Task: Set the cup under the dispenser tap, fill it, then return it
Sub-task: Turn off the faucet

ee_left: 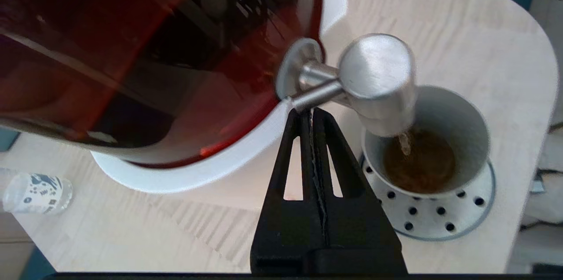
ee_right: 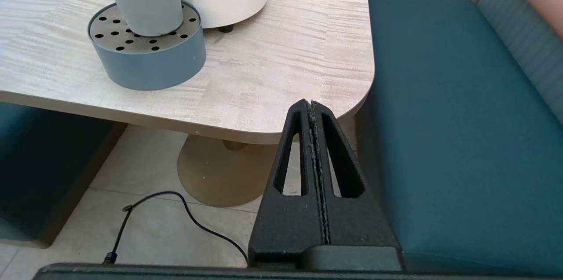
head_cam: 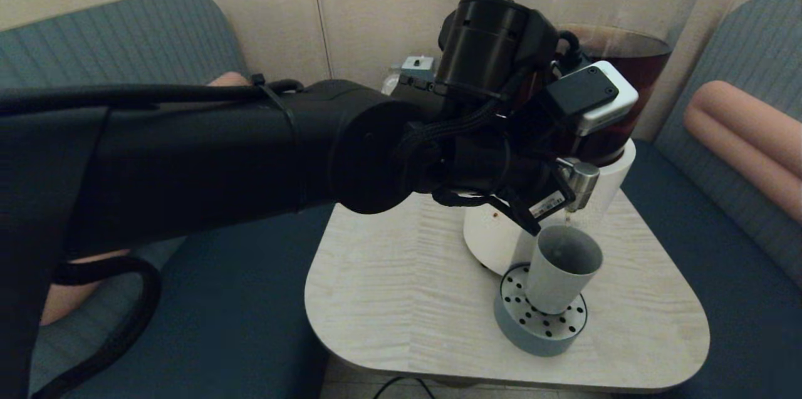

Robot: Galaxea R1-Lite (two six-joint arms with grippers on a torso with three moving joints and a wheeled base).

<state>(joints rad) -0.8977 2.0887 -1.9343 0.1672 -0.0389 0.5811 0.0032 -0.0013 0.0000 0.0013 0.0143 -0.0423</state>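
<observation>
1. Pressed together with nothing held, the left gripper is set with its tips against the thin steel lever rod of the dispenser tap, just at the white rim of the dispenser.
2. Just beyond and below the tips, the cup is seen standing on the drip tray, directly under the nozzle; a thin stream is falling into it and brown liquid covers only its bottom.
3. Placing is judged done and filling only begun; the rest of the fill, the closing of the tap and the return of the cup are left.
4. The cup is a matte grey-blue tumbler, handleless and slightly tapered; the tray under it is a low round drum with a pale perforated top.
5. The tap is brushed steel: a short stem ending in a stubby downward cylinder.
6. Close beside the tips, the dispenser is made up of a smooth white round base and a clear tank of dark reddish-brown liquid.
7. Farther off, the table is of pale wood grain with rounded corners.
8. Well apart, off the table's edge and above a teal seat, the right gripper is parked, its tips also pressed together and empty.
</observation>
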